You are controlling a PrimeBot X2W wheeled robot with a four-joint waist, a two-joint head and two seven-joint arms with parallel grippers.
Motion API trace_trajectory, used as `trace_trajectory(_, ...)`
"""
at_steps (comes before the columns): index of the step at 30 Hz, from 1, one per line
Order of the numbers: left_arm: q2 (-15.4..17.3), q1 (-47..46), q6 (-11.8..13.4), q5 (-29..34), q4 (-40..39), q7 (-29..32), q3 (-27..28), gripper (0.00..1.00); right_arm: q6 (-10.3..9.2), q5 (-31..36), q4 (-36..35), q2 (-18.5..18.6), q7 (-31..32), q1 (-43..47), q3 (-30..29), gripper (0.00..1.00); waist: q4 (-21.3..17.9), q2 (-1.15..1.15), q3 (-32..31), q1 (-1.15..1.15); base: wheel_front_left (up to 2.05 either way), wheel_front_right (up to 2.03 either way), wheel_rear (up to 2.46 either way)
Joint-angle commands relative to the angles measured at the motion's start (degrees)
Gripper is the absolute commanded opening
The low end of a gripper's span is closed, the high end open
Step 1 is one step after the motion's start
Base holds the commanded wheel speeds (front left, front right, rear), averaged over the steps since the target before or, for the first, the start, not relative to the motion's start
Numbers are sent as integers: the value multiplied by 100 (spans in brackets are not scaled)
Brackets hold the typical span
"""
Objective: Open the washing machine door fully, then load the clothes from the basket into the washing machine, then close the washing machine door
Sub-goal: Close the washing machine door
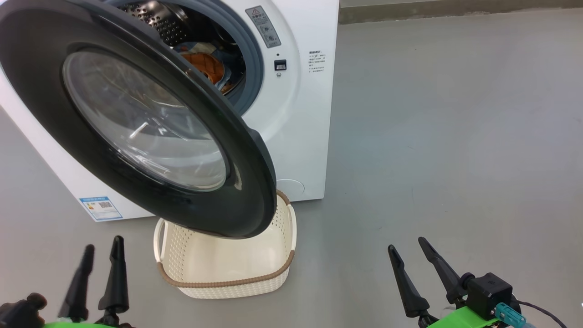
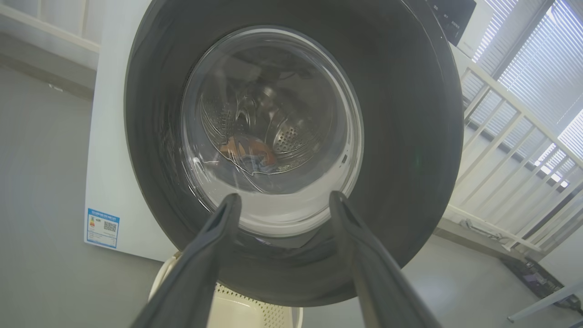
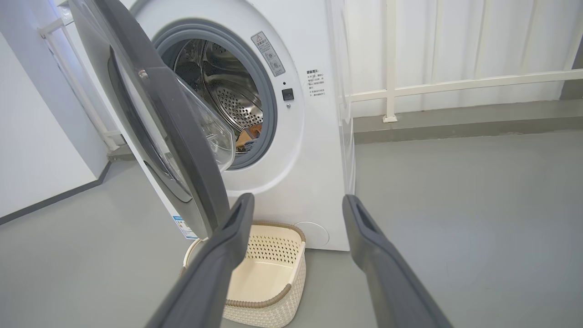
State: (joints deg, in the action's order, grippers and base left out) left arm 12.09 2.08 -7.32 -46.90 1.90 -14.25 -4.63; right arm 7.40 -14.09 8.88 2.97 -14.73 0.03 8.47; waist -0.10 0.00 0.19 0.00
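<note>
I see the door (image 1: pixel 141 123) standing out from the washer (image 1: pixel 300 114), hinged on the side toward my left. In the right wrist view it is almost edge-on. In the head view its black rim and glass bowl cover the left part of the opening. Its lower edge hangs over the far part of the basket (image 1: pixel 227 283).

The clothes (image 1: pixel 202 66) lie inside the drum (image 1: pixel 159 23), low in the opening behind the grey-blue gasket (image 1: pixel 255 59). I can make out an orange piece with blue fabric beside it. The left wrist view shows the same bundle through the door glass.

The basket stands on the floor (image 1: pixel 432 136), just beside the foot of the washer front and below the opening. A blue label (image 1: pixel 100 208) sits at the washer's lower left corner.

The left hand (image 1: pixel 104 243) is low at the lower left of the head view, facing the outer side of the door. Its fingers are spread wide with nothing between them, and it is apart from the door.

The right hand (image 1: pixel 406 243) is at the lower right, over bare floor and well apart from the basket. Its fingers are spread wide and hold nothing.

A white railing (image 3: pixel 455 84) runs along the wall behind the washer.
</note>
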Motion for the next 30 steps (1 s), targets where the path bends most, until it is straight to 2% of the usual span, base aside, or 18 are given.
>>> trace_trajectory(1, 16, -189, -16, 644, -142, -71, 354, 100, 9, 39, -163, -9, -27, -88, 130, 100, -9, 0, 7, 0, 0, 0, 0)
trace_trajectory(5, -266, -99, -16, 1713, -158, -73, 556, 100, 9, 34, -169, -9, -27, -82, 123, 100, -28, 0, 8, 0, 0, 0, 0)
trace_trajectory(8, -382, -49, -16, 1925, -162, -73, 577, 100, 9, 30, -172, -9, -27, -78, 120, 100, -37, 0, 10, 0, 0, 0, 0)
trace_trajectory(10, -456, 18, -16, 2323, -147, -73, 627, 100, 9, 31, -172, -9, -27, -73, 111, 100, -37, 0, 12, 0, 0, 0, 0)
trace_trajectory(20, -699, 299, 37, 3477, -125, -74, 847, 100, 9, 55, -209, -9, -27, -76, 107, 100, -44, 0, 18, 0, 0, 0, 0)
trace_trajectory(30, -883, 416, 190, 3837, 19, -74, 1079, 100, 9, 74, -221, -9, -27, -75, 104, 100, -63, 0, 10, 0, 0, 0, 0)
